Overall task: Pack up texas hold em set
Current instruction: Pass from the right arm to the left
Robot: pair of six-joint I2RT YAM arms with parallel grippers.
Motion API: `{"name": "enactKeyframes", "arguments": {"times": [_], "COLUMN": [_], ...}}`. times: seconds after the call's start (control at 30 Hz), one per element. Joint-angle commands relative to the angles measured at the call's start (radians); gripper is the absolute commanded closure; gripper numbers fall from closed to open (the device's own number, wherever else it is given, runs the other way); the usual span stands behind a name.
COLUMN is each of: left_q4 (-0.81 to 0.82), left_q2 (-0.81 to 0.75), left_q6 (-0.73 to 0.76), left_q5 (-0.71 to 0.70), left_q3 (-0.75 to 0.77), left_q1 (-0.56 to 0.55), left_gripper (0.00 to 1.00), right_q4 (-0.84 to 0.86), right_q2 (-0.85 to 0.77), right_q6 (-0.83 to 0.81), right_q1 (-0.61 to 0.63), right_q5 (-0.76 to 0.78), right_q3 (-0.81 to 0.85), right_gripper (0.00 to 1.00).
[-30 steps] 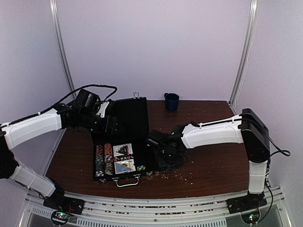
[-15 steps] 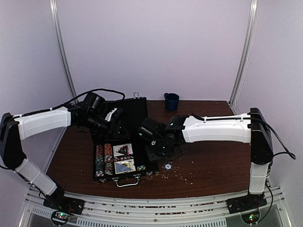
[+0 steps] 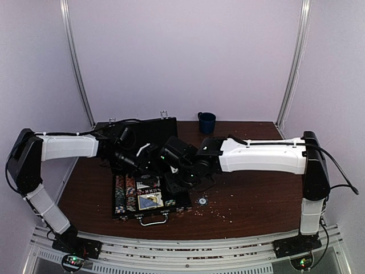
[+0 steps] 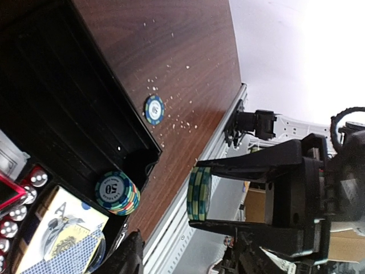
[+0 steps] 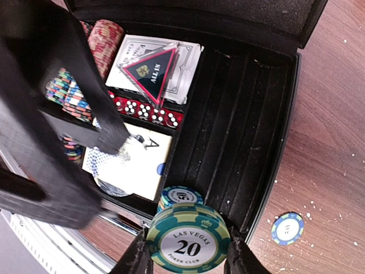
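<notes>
Two arms stretch level toward the middle, the left arm (image 3: 68,146) from the left and the right arm (image 3: 262,155) from the right, meeting over an open black case (image 5: 228,131) on the tabletop (image 3: 256,194). The left hand (image 3: 145,155) has its fingers apart, holding nothing. The right hand (image 5: 188,254) is clamped on a green chip stack (image 5: 188,237) above the case's near right corner. Inside lie chip rows (image 5: 102,37), card decks (image 5: 154,68) and red dice (image 5: 145,109). One blue chip (image 5: 287,228) lies just outside.

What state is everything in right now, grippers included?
Case, open, lid raised.
Right gripper, shut on green chip stack above the case.
Left gripper, open, empty.
Blue chip stack, lying in the case's ribbed section.
Loose blue chip, flat on the table, outside the case.
Dice, in a row inside the case.
Mug, upright.
</notes>
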Motion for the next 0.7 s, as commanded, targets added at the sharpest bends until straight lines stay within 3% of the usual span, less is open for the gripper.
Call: {"name": "enactKeyframes", "arguments": {"times": [0.0,0.5,0.67], "left_q4": [0.07,0.088,0.087], "left_q2": [0.039,0.131,0.139], "left_q6": [-0.005,0.009,0.013], "left_q5": [0.109,0.209,0.217], "left_q3": [-0.017,0.04,0.04], "left_q1": [0.007,0.004,0.003], "left_gripper": [0.44,0.45,0.56], "right_q4": [0.037,0.025,0.014], "right_q2": [0.003,0.062,0.083], "right_q6": [-0.012,-0.042,-0.051], "right_q1": [0.006,0.005,0.005], "right_q5": [-0.011,-0.039,-0.045], "right_q3": [0.05,0.131,0.153], "right_gripper": [0.86,0.87,0.87]}}
